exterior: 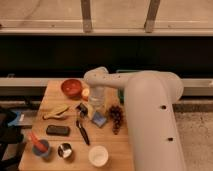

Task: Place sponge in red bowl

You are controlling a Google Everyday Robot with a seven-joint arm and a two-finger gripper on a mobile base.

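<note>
The sponge point(99, 119), one only, is lying near the worktop's point(116, 148) middle. The one gripper point(96, 111) is hanging right above it, its grip open and empty. One red bowl point(71, 87) is sitting by the far edge.

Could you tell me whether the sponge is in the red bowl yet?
Out. The sponge lies on the table beside the grapes, just below the gripper, apart from the red bowl.

The gripper point(89, 109) hangs over the table point(117, 147), with the sponge point(99, 119) just beside it at five o'clock. The red bowl point(71, 87) sits at its eleven o'clock.
</note>
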